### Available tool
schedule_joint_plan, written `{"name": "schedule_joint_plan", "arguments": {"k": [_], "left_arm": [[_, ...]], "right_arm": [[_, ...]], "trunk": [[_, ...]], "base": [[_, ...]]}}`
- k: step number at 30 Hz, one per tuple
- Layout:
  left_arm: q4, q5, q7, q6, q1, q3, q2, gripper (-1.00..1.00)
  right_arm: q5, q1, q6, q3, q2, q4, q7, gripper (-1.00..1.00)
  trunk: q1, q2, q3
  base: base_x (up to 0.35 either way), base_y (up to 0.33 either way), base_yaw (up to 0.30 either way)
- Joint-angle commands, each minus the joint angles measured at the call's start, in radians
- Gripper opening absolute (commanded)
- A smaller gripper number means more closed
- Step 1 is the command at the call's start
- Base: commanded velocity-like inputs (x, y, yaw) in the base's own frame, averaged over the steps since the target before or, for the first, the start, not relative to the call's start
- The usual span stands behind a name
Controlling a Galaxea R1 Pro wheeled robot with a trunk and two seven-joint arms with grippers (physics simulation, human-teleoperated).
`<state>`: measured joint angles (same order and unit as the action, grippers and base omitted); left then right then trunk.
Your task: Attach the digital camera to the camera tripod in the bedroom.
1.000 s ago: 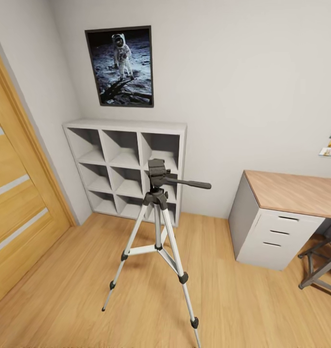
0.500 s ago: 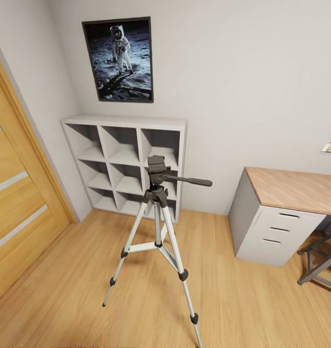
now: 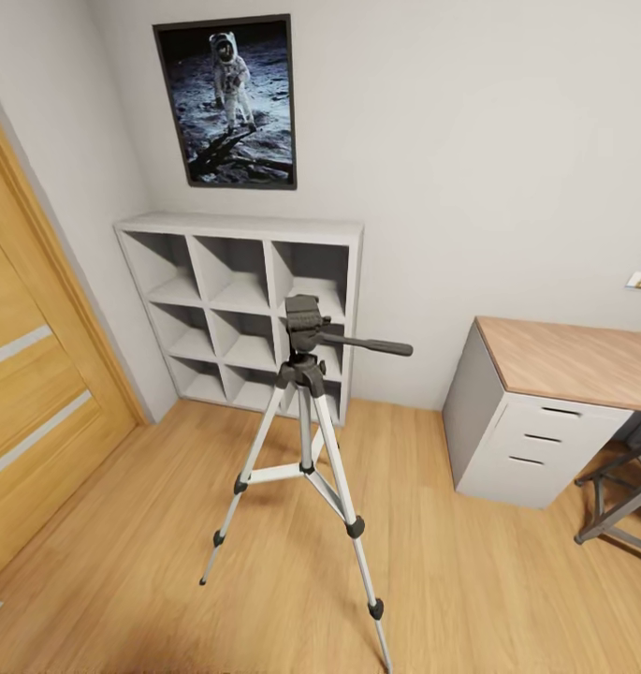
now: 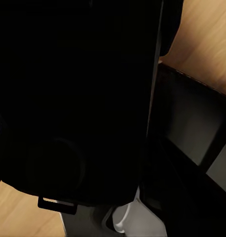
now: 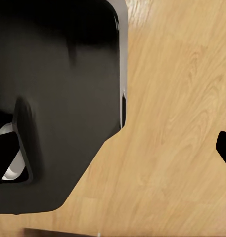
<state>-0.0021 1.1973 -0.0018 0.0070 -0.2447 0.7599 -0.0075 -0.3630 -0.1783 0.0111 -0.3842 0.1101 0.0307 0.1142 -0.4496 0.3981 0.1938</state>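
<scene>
The camera tripod (image 3: 304, 440) stands on the light wood floor in the middle of the head view. Its three silver legs are spread, and the dark grey head (image 3: 302, 323) has its pan handle (image 3: 376, 346) pointing right. Nothing is mounted on the head. In the left wrist view a large black mass (image 4: 73, 98) sits close to the lens, and I cannot tell whether it is the digital camera or part of the robot. One dark fingertip (image 5: 224, 148) of the right gripper shows over bare floor, with a large black mass to the left.
A white cube shelf (image 3: 240, 309) stands against the back wall behind the tripod, with an astronaut poster (image 3: 228, 103) above it. An oak door (image 3: 30, 393) is on the left. A wood-topped desk with drawers (image 3: 535, 412) and a chair frame (image 3: 619, 501) are on the right.
The whole head view has shifted: poster and shelf sit higher in the picture and slightly larger. The tripod keeps its place on the floor.
</scene>
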Motion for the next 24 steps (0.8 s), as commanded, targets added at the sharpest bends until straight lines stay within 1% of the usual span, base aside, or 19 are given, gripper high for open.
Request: {"name": "schedule_joint_plan", "arguments": {"k": [1, 7, 18, 20, 24], "left_arm": [[0.001, 0.008, -0.004, 0.001, -0.001, 0.009, 0.000, -1.00], [0.001, 0.008, -0.004, 0.001, -0.001, 0.009, 0.000, -1.00], [0.002, 0.010, -0.003, 0.001, -0.001, 0.007, 0.001, -1.00], [0.002, 0.010, -0.004, 0.001, -0.001, 0.007, 0.002, -1.00], [0.002, 0.010, -0.004, 0.002, -0.001, 0.007, 0.003, -1.00]], "right_arm": [[-0.008, -0.001, 0.001, -0.008, 0.000, 0.002, 0.001, 1.00], [-0.008, -0.001, 0.001, -0.008, 0.001, 0.002, -0.003, 1.00], [-0.008, -0.001, -0.002, -0.011, 0.002, 0.001, -0.007, 1.00], [-0.008, -0.001, -0.002, -0.012, 0.002, 0.001, -0.007, 1.00], [-0.008, -0.001, -0.002, -0.012, 0.001, 0.001, -0.008, 1.00]], "trunk": [[0.000, 0.002, 0.003], [0.000, 0.002, 0.013], [0.000, 0.002, 0.015], [0.000, 0.002, 0.015], [0.000, 0.002, 0.015]], "base": [[0.000, 0.000, 0.000], [0.000, 0.000, 0.000], [0.005, 0.000, 0.000], [0.137, 0.000, 0.000], [0.271, 0.000, 0.000]]}}
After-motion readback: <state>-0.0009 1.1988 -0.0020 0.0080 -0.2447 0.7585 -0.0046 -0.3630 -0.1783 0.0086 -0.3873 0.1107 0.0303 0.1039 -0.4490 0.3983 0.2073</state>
